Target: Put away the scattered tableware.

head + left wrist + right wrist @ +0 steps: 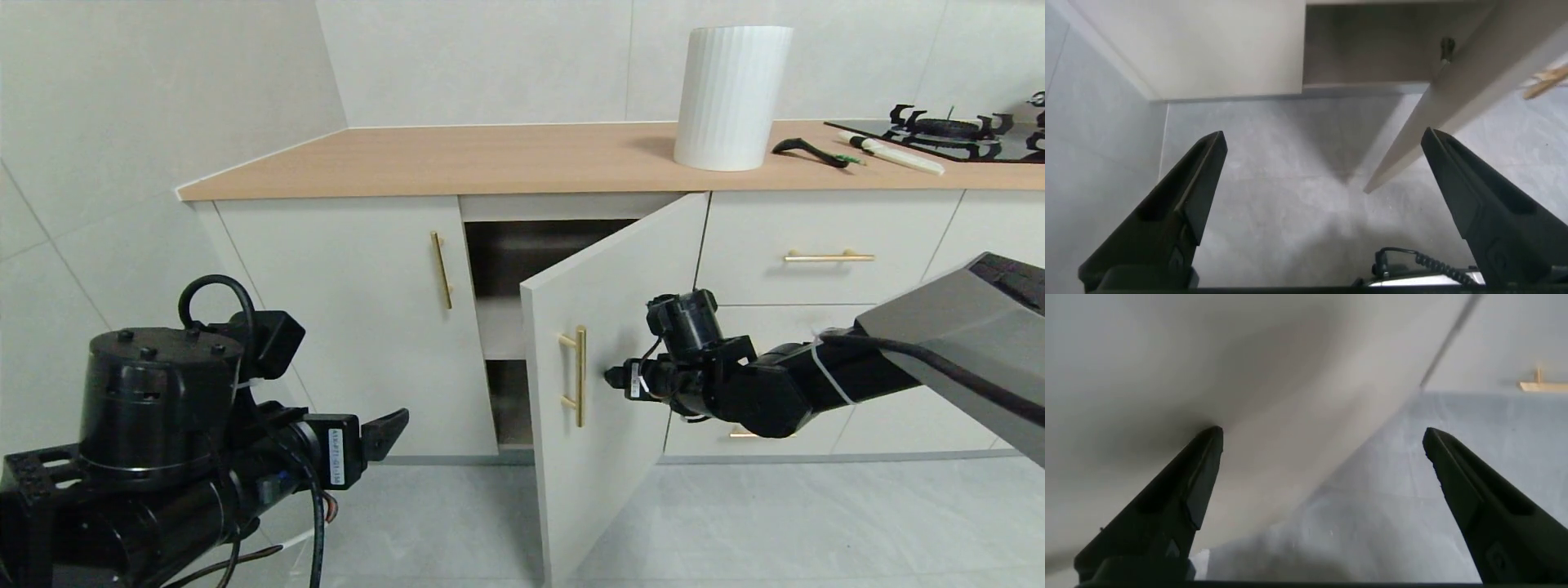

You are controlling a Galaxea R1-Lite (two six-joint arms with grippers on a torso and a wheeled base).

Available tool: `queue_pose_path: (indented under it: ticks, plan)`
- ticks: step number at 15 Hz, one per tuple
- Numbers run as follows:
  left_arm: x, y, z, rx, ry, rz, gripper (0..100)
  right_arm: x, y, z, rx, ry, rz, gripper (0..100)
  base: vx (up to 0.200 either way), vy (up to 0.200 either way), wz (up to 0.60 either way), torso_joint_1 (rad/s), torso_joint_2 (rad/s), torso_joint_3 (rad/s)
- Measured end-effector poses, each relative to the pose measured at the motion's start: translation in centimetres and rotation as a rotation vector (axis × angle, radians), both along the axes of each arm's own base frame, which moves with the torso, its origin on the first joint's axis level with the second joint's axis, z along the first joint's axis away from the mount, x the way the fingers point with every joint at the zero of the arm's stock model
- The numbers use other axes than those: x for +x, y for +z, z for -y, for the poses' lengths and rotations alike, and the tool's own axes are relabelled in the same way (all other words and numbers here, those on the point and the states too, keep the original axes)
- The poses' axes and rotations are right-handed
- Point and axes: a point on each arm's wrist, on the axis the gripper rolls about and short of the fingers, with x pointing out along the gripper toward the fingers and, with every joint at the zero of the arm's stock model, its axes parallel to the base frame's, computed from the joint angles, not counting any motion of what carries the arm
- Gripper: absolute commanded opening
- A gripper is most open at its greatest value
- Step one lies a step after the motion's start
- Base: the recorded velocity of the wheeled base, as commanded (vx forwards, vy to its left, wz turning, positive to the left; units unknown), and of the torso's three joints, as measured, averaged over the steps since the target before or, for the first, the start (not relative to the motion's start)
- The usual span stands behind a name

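On the wooden counter (pixel 490 159) stands a tall white ribbed holder (pixel 729 96). To its right lie a black utensil (pixel 808 151) and a long white utensil (pixel 894 153). Below the counter a white cabinet door (pixel 604 327) with a gold handle (pixel 580 376) stands ajar. My right gripper (pixel 614 377) hovers just right of that handle, open, and its wrist view shows the door face (pixel 1208 359) close in front of the right gripper (pixel 1323 433). My left gripper (pixel 388 433) hangs low near the floor, left of the door, and the left gripper (pixel 1323 137) is open and empty.
A black gas hob (pixel 947 131) sits at the counter's far right. A closed door with a gold handle (pixel 442 269) is left of the opening, and drawers (pixel 829 257) are to the right. The open door's edge (pixel 1470 90) juts over grey floor tiles (pixel 735 523).
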Motion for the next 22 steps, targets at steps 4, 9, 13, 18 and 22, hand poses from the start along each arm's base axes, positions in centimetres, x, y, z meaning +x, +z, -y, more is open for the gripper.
queue_pose_path:
  ticks: [4, 9, 13, 18, 22]
  plan:
    - [0.0, 0.1, 0.0, -0.002, -0.001, 0.004, 100, 1.0, -0.3, -0.6, 0.064, -0.052, 0.057, 100, 0.15, 0.0, 0.0, 0.002, 0.0, 0.001]
    - [-0.1, 0.4, -0.1, -0.01, -0.001, 0.018, 100, 2.7, -0.5, -1.4, 0.112, -0.174, 0.112, 100, 0.0, 0.0, 0.0, 0.0, 0.0, 0.0]
    - [-0.2, 0.5, -0.1, -0.013, -0.001, 0.022, 100, 5.3, 0.1, -1.4, 0.151, -0.324, 0.224, 100, 0.0, 0.0, 0.0, 0.0, 0.0, 0.0]
    - [-0.2, 0.5, -0.1, -0.013, -0.001, 0.023, 100, 8.2, -0.6, 0.1, 0.143, -0.428, 0.274, 100, 0.0, 0.0, 0.0, 0.0, 0.0, 0.0]
    - [-0.2, 0.5, -0.1, -0.013, -0.001, 0.022, 100, 8.7, -0.4, 0.8, 0.146, -0.445, 0.283, 100, 0.0, 0.0, 0.0, 0.0, 0.0, 0.0]
